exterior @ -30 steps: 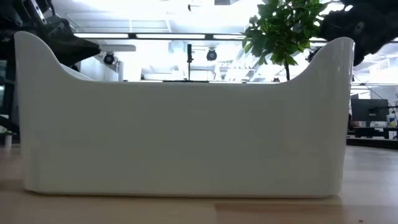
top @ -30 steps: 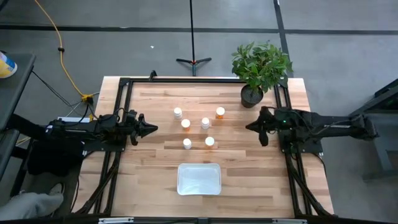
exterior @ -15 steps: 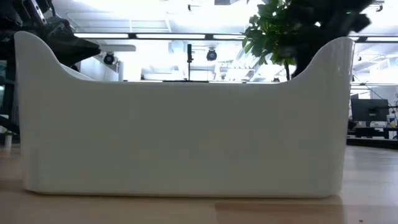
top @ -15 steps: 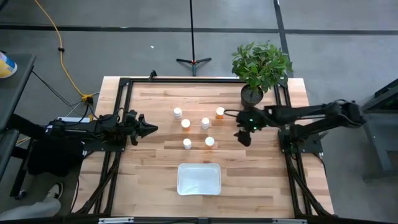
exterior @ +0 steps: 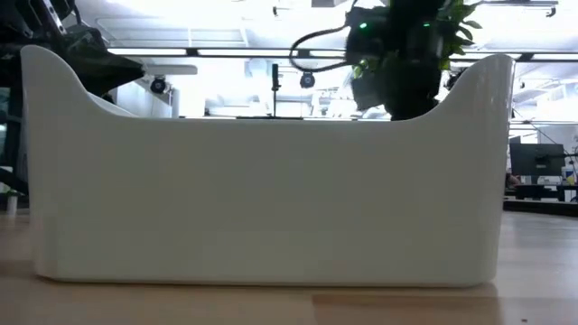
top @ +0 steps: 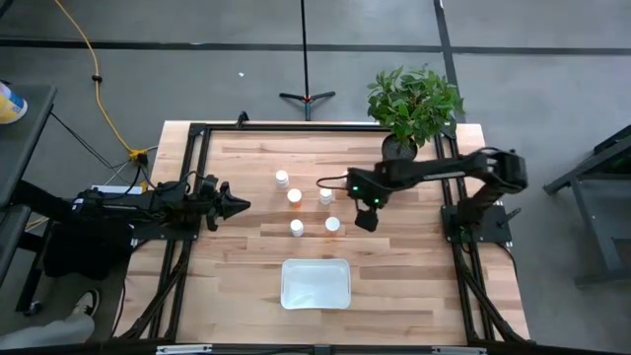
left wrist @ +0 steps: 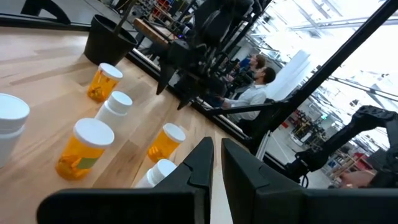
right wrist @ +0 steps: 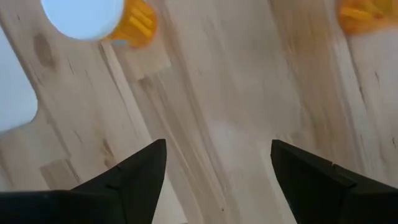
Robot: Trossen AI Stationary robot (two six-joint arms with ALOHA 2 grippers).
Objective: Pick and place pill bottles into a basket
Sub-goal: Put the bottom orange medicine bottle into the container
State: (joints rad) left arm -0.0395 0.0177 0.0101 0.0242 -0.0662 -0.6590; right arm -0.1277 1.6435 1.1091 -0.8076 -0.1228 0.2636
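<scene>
Several amber and white pill bottles with white caps stand upright on the wooden table, among them ones at the left (top: 282, 178), the middle (top: 325, 195) and the near side (top: 332, 224); one more is hidden under my right arm. The white basket (top: 315, 284) rests on the table toward its near edge and fills the low view (exterior: 262, 199). My right gripper (top: 367, 220) is open and empty, pointing down just right of the near bottle (right wrist: 84, 15), above bare wood. My left gripper (top: 242, 204) is shut and empty, left of the bottles (left wrist: 84, 149).
A black pot with a green plant (top: 399, 150) stands at the table's far right, behind my right arm. Black frame rails run along the table's left (top: 192, 168) and right (top: 449, 168) sides. Bare wood lies between the bottles and the basket.
My right gripper has swung from the table's right side near the plant pot toward the left, stretching out over the table. It now hangs beside the bottles and a little nearer the near edge. The bottles and the basket have stayed in place.
</scene>
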